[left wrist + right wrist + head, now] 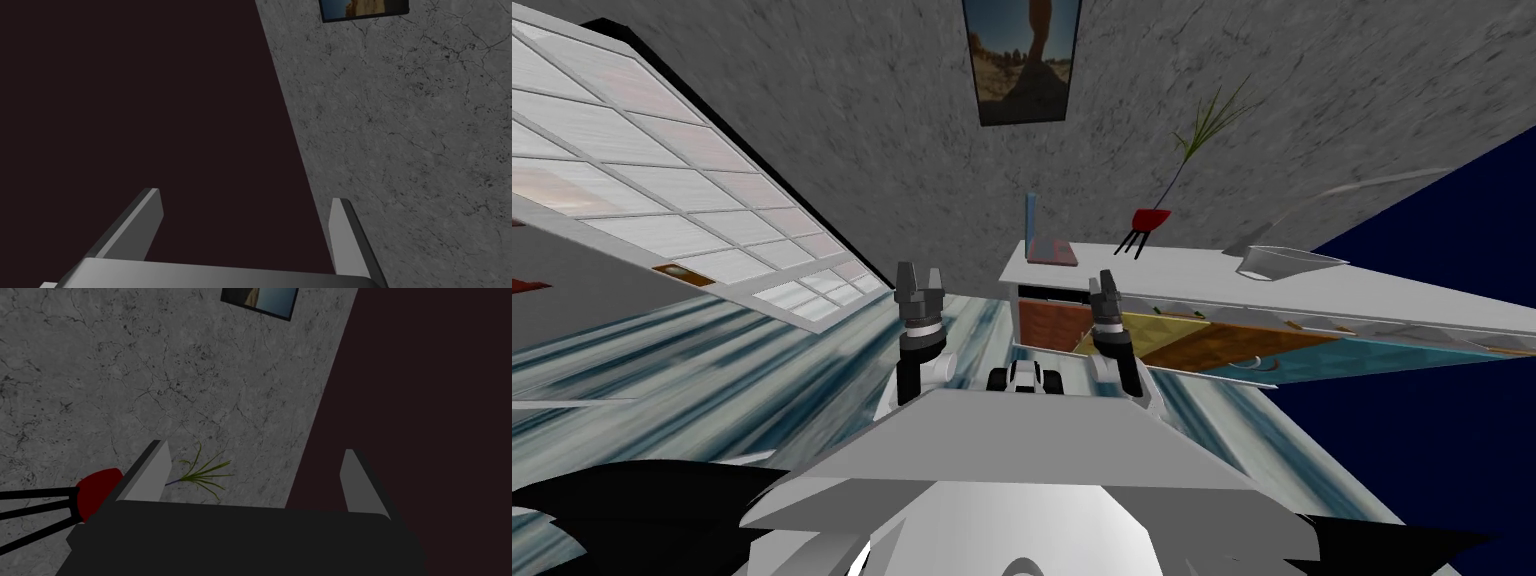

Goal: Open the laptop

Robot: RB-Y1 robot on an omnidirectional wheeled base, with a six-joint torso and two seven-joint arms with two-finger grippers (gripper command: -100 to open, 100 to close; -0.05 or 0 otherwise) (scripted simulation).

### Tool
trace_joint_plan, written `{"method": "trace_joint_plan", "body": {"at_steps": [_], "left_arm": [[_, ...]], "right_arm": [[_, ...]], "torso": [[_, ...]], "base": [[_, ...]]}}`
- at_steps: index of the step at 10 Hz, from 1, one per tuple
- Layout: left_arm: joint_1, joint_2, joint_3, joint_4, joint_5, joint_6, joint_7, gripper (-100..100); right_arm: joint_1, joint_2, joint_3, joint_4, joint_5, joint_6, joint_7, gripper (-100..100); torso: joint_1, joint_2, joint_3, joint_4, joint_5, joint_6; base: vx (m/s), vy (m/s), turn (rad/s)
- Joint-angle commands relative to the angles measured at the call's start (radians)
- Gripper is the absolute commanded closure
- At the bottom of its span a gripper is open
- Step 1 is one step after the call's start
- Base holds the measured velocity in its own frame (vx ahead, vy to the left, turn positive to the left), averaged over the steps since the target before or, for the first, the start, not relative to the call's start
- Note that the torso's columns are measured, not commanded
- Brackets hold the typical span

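The laptop (1049, 247) sits at the left end of a white desk top (1202, 275). Its blue lid stands upright over a reddish base. My right gripper (1105, 288) is raised in front of the desk's near edge, a little right of the laptop and not touching it. In the right wrist view the right gripper (255, 455) is open with nothing between its fingers. My left gripper (919, 283) is raised further left, off the desk. In the left wrist view the left gripper (245, 196) is open and empty too.
A red pot on a black stand (1148, 222) with a thin green plant stands on the desk, right of the laptop. A white bowl (1287, 262) rests further right. Coloured compartments (1212, 345) show under the desk top. A large window (662, 200) lies to the left.
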Motion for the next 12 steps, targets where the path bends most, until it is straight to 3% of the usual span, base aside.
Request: {"method": "trace_joint_plan", "body": {"at_steps": [1,3,4,6,7,9,10,11,12], "left_arm": [[0.000,0.000,0.000,0.000,0.000,0.000,0.000,0],[0.000,0.000,0.000,0.000,0.000,0.000,0.000,0],[0.000,0.000,0.000,0.000,0.000,0.000,0.000,0],[0.000,0.000,0.000,0.000,0.000,0.000,0.000,0],[0.000,0.000,0.000,0.000,0.000,0.000,0.000,0],[0.000,0.000,0.000,0.000,0.000,0.000,0.000,0],[0.000,0.000,0.000,0.000,0.000,0.000,0.000,0],[0.000,0.000,0.000,0.000,0.000,0.000,0.000,0],[0.000,0.000,0.000,0.000,0.000,0.000,0.000,0]], "right_arm": [[-0.077,-0.081,0.033,0.050,0.024,0.030,-0.011,-100],[-0.141,-0.147,0.064,0.103,0.047,0.055,-0.020,-100],[-0.156,-0.152,0.064,0.103,0.047,0.055,-0.020,-100],[-0.229,-0.216,0.097,0.159,0.072,0.082,-0.029,-100],[-0.243,-0.216,0.097,0.159,0.072,0.082,-0.029,-100],[-0.311,-0.281,0.133,0.219,0.099,0.110,-0.038,-100],[-0.336,-0.283,0.133,0.219,0.099,0.110,-0.038,-100],[-0.374,-0.317,0.151,0.249,0.114,0.124,-0.043,-100],[-0.383,-0.317,0.151,0.249,0.114,0.124,-0.043,-100]], "torso": [[0.002,-0.001,-0.001,0.000,0.001,0.000],[0.001,-0.001,-0.001,0.000,0.000,0.000],[0.001,0.002,0.001,0.000,0.000,0.000],[-0.004,0.001,0.000,0.000,-0.001,0.000],[-0.001,-0.001,0.000,0.000,0.000,0.000],[-0.001,0.000,0.000,0.000,0.000,0.000],[0.002,0.000,0.000,0.000,0.001,0.000],[0.000,0.000,0.000,0.000,0.000,-0.001],[-0.002,0.000,0.000,0.000,0.000,0.000]], "base": [[0.053,0.155,-0.212],[0.034,0.188,-0.237],[-0.004,0.135,-0.072],[0.016,0.135,-0.203],[0.007,0.118,-0.099],[0.013,0.159,-0.218],[0.001,0.157,-0.105],[0.015,0.141,-0.151],[0.008,0.102,-0.098]]}}
